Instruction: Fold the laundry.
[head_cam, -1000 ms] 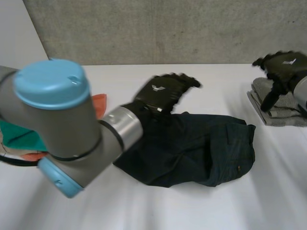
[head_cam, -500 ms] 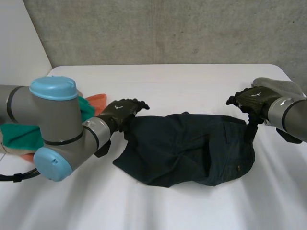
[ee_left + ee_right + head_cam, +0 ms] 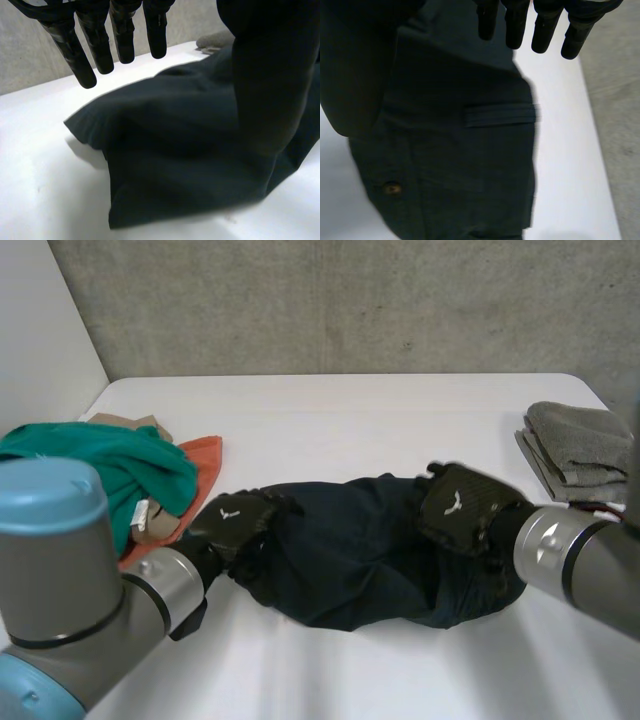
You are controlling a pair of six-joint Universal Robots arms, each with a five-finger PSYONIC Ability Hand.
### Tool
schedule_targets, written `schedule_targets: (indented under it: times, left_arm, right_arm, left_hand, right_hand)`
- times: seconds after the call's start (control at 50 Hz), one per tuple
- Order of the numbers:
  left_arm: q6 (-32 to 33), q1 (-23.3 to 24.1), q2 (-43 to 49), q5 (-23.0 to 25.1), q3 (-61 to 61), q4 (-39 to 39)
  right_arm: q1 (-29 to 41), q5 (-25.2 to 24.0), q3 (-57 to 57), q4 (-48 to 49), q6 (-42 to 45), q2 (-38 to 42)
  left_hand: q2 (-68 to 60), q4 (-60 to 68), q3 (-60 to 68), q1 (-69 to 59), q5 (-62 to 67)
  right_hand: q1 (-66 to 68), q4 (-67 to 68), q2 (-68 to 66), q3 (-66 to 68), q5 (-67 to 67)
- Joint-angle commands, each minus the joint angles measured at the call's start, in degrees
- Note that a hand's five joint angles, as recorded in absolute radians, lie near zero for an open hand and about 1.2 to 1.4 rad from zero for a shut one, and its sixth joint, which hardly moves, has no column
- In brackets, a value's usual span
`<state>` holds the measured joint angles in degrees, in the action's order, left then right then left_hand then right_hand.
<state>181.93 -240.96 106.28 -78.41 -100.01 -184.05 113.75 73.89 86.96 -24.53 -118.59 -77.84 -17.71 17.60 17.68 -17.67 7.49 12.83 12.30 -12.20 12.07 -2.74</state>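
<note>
A dark navy pair of shorts (image 3: 370, 555) lies crumpled across the middle of the white table (image 3: 350, 420). My left hand (image 3: 235, 522) is at its left edge. Seen from the left wrist, the fingers (image 3: 95, 42) hang straight above the dark cloth (image 3: 190, 150) and hold nothing. My right hand (image 3: 462, 506) is over the right part of the shorts. The right wrist view has its fingers (image 3: 516, 27) straight above the cloth (image 3: 460, 150), near a belt loop (image 3: 500, 115) and a button (image 3: 392, 188). Whether either palm touches the cloth I cannot tell.
A heap of green, orange and beige laundry (image 3: 110, 475) sits at the table's left side. A folded grey towel (image 3: 580, 445) lies at the right edge. A concrete wall (image 3: 350, 300) stands behind the table.
Both arms swung down toward the shorts: the left hand from over their middle to their left edge, the right hand from the grey towel to the right part. The shorts have barely shifted.
</note>
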Motion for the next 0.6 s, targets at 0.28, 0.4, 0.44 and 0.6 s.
schedule_targets:
  times: [0.28,0.4,0.44,0.6]
  left_arm:
    - [13.0,2.87,29.34,-9.73,40.3,-12.64]
    - [13.19,2.61,27.59,-12.21,56.05,-22.46]
    - [11.26,1.99,24.78,-12.47,58.34,-28.54]
    - [7.38,0.85,23.1,-11.86,57.12,-33.39]
  right_arm:
    - [-0.02,13.2,-16.62,26.09,-4.18,11.91]
    - [0.07,22.61,-34.1,36.89,-15.34,12.88]
    - [-0.02,22.18,-35.8,38.93,-16.93,12.8]
    - [1.12,20.07,-31.69,39.21,-18.0,12.62]
  left_hand:
    - [-62.29,62.4,62.32,-62.33,62.51]
    - [-62.29,62.4,62.32,-62.33,62.51]
    - [-62.29,62.4,62.32,-62.33,62.51]
    - [-62.29,62.4,62.32,-62.33,62.51]
  right_hand:
    - [67.17,67.7,-67.8,67.93,-67.26]
    - [67.17,67.7,-67.8,67.93,-67.26]
    - [67.17,67.7,-67.8,67.93,-67.26]
    - [67.17,67.7,-67.8,67.93,-67.26]
